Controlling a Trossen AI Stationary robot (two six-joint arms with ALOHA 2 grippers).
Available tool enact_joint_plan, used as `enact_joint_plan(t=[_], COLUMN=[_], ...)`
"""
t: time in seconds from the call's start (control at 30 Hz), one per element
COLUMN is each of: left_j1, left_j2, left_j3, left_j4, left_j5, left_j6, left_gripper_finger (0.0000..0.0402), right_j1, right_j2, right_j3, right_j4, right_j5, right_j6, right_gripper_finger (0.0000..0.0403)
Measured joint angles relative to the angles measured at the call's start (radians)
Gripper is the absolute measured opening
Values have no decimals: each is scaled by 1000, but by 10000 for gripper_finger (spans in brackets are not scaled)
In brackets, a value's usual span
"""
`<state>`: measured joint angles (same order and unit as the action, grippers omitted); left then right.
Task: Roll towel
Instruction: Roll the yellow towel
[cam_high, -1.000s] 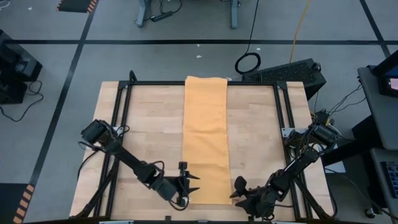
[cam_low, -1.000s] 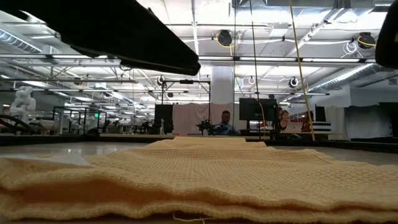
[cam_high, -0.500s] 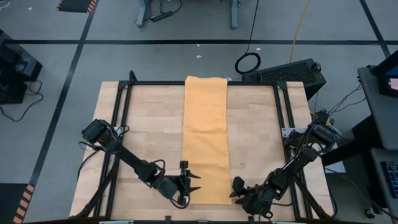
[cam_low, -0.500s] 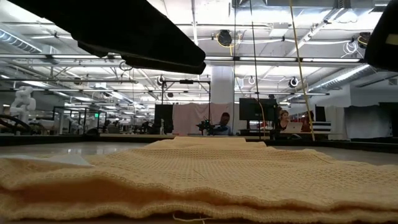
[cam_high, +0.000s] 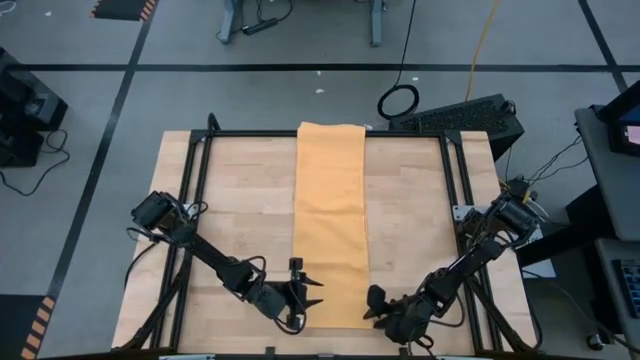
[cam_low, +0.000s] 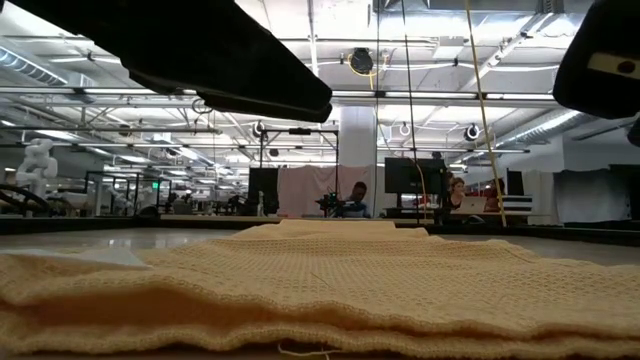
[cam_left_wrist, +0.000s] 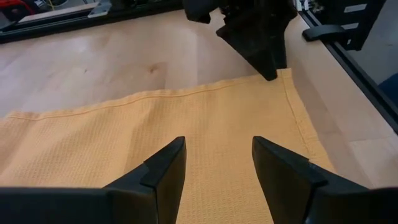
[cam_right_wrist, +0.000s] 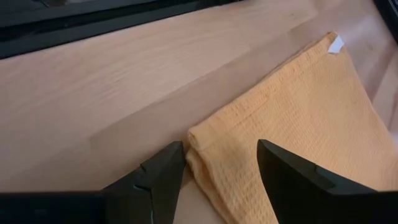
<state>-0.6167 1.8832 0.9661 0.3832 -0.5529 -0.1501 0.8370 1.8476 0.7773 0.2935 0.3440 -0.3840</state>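
Observation:
The mustard-yellow towel (cam_high: 331, 220) lies flat on the wooden table as a long folded strip that runs from the far edge to the near edge. A small white tag (cam_right_wrist: 336, 45) sticks out at its edge. My left gripper (cam_high: 306, 292) is open at the strip's near left side, its fingers (cam_left_wrist: 168, 171) over the cloth. My right gripper (cam_high: 372, 305) is open at the near right corner (cam_right_wrist: 194, 135), one finger on either side of it. In the left wrist view the right gripper (cam_left_wrist: 258, 37) stands at that corner. Whether the right gripper touches the cloth does not show.
Black frame rails (cam_high: 198, 200) run along the table's sides. Bare wood lies left and right of the towel. Beyond the far right corner are a black box (cam_high: 465, 115) and a coiled cable (cam_high: 399, 100). People sit at desks (cam_low: 362, 198) far behind the table.
My right gripper has stayed at the towel's near right corner, and has rolled somewhat. The towel lies as before.

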Motion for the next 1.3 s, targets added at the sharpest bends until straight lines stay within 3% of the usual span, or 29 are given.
enact_joint_plan(t=[0.27,0.73,1.0,1.3], left_j1=[0,0,-11,-23], left_j2=[0,0,0,11], left_j3=[0,-1,-1,0], left_j4=[0,38,179,261], left_j5=[0,-5,-58,-93], left_j6=[-1,6,131,83], left_gripper_finger=[191,191,191,205], right_j1=[-26,-39,-59,-91], right_j2=[1,3,-26,-101], right_j3=[1,0,-3,-2], right_j4=[-2,-14,16,13], right_j5=[-47,-118,-59,-57], right_j6=[22,110,272,510], right_gripper_finger=[186,8,3,2])
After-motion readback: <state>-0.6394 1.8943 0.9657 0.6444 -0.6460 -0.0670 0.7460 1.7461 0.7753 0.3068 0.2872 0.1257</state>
